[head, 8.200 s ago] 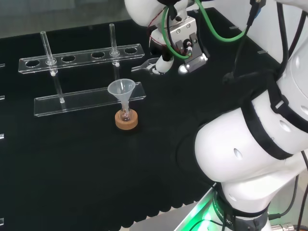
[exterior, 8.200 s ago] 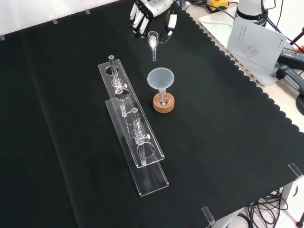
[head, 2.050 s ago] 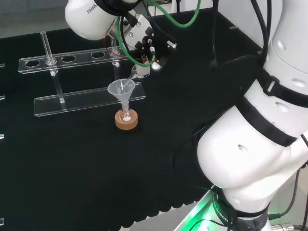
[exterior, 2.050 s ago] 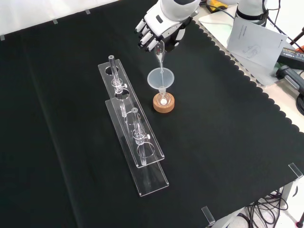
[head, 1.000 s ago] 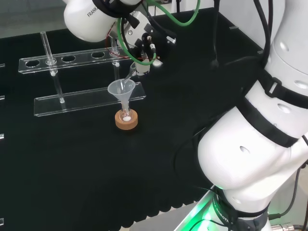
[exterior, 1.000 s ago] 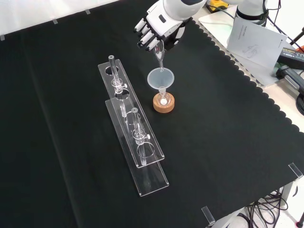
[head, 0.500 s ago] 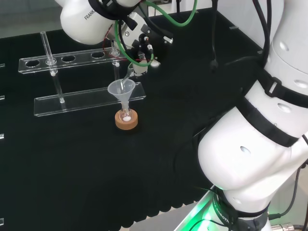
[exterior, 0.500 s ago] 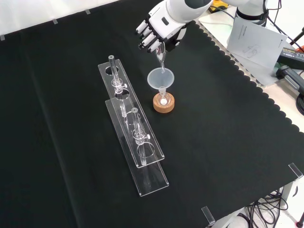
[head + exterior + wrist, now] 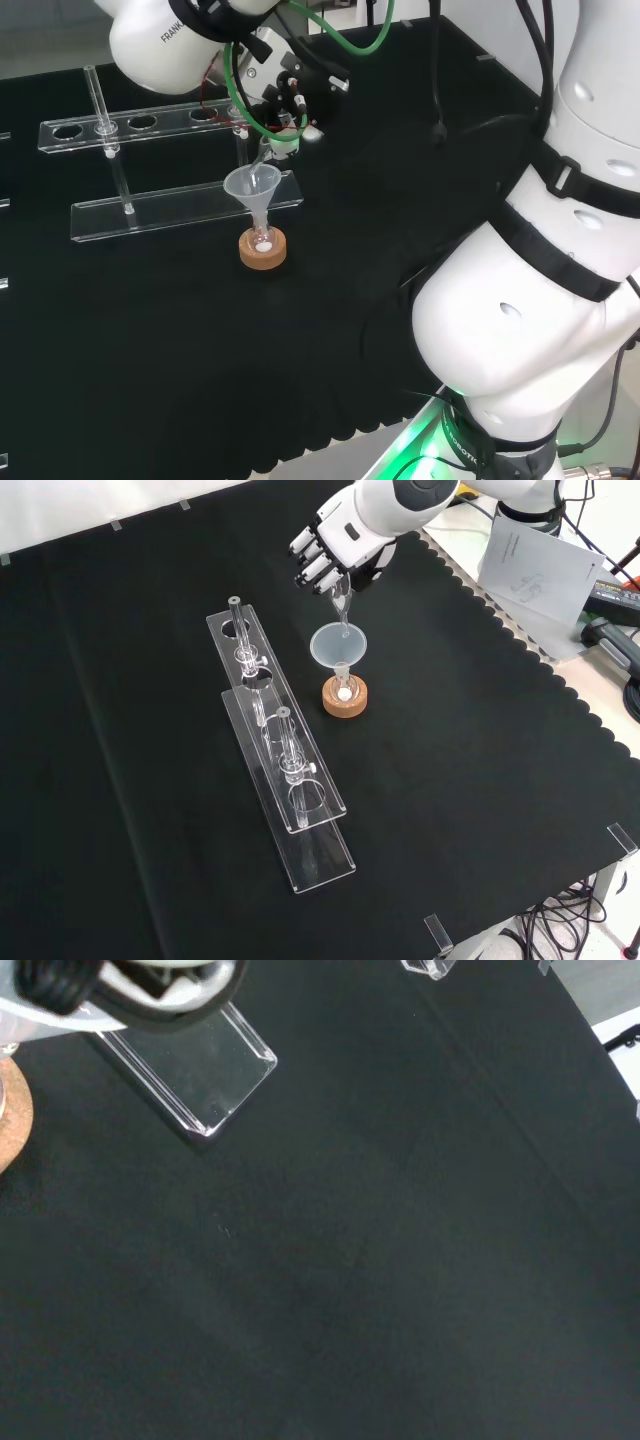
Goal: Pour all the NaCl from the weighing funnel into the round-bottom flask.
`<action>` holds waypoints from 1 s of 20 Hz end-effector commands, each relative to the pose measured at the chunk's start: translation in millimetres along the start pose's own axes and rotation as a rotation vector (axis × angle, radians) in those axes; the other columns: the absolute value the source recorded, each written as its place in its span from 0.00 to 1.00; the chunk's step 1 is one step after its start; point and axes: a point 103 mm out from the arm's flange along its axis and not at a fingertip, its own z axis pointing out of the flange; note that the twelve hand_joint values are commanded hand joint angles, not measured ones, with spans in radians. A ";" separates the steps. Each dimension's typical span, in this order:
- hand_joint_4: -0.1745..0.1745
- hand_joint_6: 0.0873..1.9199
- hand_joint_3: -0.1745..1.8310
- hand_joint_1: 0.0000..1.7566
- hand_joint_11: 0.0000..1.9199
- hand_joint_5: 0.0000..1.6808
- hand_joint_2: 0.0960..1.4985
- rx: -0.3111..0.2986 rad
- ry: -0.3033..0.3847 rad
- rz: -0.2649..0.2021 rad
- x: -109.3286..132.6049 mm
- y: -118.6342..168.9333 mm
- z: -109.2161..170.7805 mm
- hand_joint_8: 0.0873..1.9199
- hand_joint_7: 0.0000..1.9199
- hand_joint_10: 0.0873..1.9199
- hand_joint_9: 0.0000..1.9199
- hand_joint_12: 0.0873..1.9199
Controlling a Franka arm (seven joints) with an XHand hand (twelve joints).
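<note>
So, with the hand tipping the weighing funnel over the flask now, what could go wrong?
The weighing funnel's tip sits inside the plastic funnel, so grains should fall into it. The hand might nudge that funnel and topple the small flask from its cork ring.

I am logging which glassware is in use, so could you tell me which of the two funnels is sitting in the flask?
The wide cone funnel sits in the flask on the cork ring. The slim weighing funnel is tilted in the hand, spout inside the cone.
</note>
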 end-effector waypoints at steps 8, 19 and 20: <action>1.00 0.31 0.37 0.63 0.48 0.75 0.43 0.006 -0.009 -0.003 -5.4 2.6 11.5 0.29 0.39 0.04 0.63 0.47; 1.00 0.31 0.37 0.63 0.48 0.75 0.43 0.015 -0.044 0.006 2.7 2.9 -1.3 0.29 0.39 0.04 0.63 0.47; 1.00 0.31 0.37 0.63 0.48 0.75 0.43 0.014 -0.043 0.005 1.3 2.9 0.5 0.29 0.39 0.04 0.63 0.47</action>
